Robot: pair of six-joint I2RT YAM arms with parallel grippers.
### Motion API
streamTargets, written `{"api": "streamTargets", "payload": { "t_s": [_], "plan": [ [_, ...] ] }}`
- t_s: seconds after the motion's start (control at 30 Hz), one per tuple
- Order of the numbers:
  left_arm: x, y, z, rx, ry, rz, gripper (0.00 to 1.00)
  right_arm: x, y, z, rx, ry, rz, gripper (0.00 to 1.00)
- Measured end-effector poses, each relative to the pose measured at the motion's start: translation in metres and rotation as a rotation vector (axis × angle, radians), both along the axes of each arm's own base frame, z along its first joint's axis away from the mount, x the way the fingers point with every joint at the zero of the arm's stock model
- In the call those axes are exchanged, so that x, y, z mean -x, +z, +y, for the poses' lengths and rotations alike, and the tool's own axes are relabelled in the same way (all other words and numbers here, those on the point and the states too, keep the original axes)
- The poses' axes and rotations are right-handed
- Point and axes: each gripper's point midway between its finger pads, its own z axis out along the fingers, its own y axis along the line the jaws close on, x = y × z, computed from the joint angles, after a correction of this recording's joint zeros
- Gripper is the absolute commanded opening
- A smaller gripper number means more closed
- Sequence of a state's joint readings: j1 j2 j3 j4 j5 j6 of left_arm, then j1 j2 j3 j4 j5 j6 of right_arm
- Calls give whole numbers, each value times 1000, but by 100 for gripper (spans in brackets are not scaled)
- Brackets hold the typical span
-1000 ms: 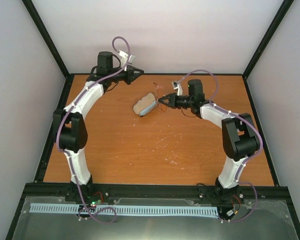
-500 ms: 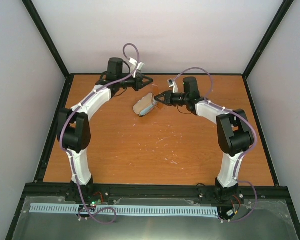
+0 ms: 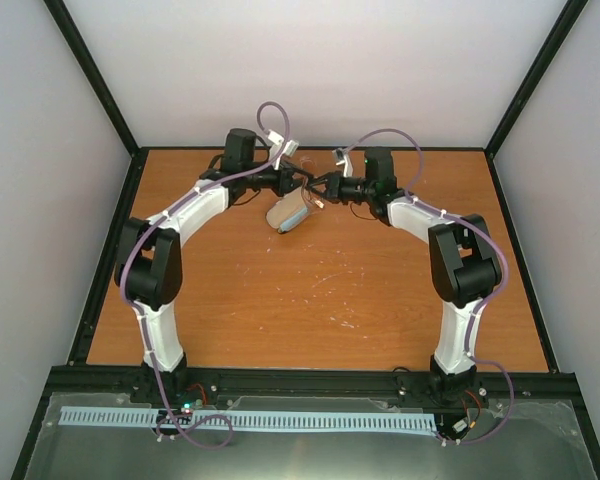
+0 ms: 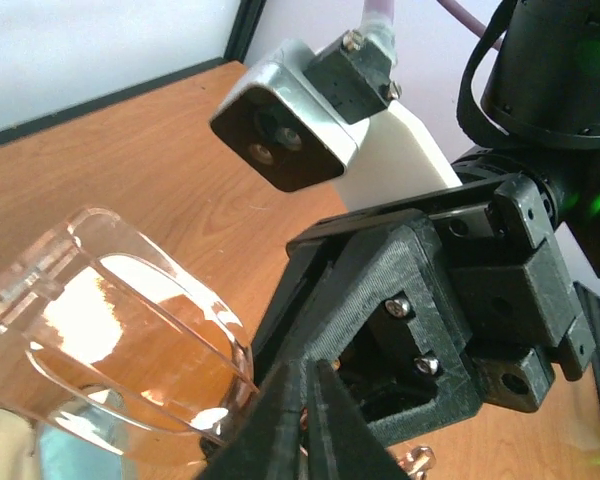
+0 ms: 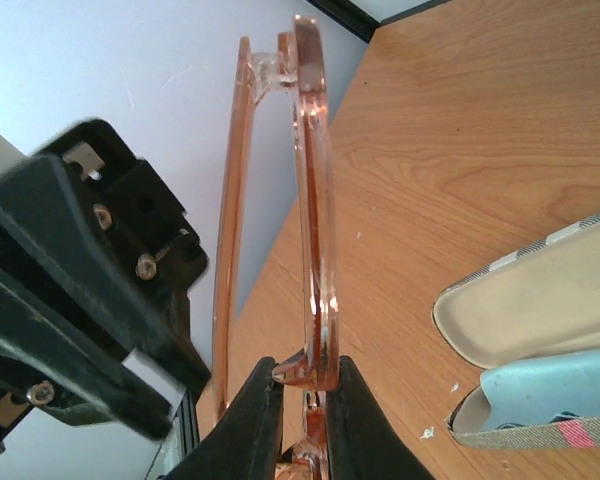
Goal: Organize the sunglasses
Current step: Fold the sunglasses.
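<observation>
The sunglasses, thin-framed with orange see-through lenses, hang edge-on in the air with my right gripper shut on the lower rim of the frame. One temple stands folded in beside the front. In the top view the right gripper and left gripper meet tip to tip just behind the open case. In the left wrist view my left gripper is shut, right beside a lens. An orange sliver shows at its tips; whether it is pinched I cannot tell.
The brown striped oval case lies open on the wooden table, a light blue cloth inside it. The back wall and black frame posts stand close behind both grippers. The right wrist's camera housing shows in the left wrist view.
My left arm has moved a little right and forward from the table's back edge to the sunglasses. The right gripper has carried them a little left and toward the back.
</observation>
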State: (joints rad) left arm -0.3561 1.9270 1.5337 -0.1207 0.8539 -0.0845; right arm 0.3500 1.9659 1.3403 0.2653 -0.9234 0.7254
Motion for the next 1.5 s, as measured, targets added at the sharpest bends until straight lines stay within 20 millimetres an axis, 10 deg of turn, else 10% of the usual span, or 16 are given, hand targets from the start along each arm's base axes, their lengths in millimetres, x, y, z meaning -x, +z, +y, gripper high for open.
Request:
{"api": "streamTargets", "payload": {
  "t_s": [0.17,0.47,0.73,1.0,1.5],
  "plan": [
    [-13,9,19,-18,63,-48,51,2,-10,-9,42,-5,24,3],
    [-30,17,92,-54,221,-87,18,-30,-7,-71,169,-199,12,3],
    [42,-11,57,-76,82,-39,16,-65,25,-68,182,-261,-65,3],
    [78,-8,14,-39,-67,-42,16,-71,1,-63,214,-255,-21,3],
    [34,6,-11,29,-99,-98,17,-16,-20,-5,223,-81,17,3]
  ]
}}
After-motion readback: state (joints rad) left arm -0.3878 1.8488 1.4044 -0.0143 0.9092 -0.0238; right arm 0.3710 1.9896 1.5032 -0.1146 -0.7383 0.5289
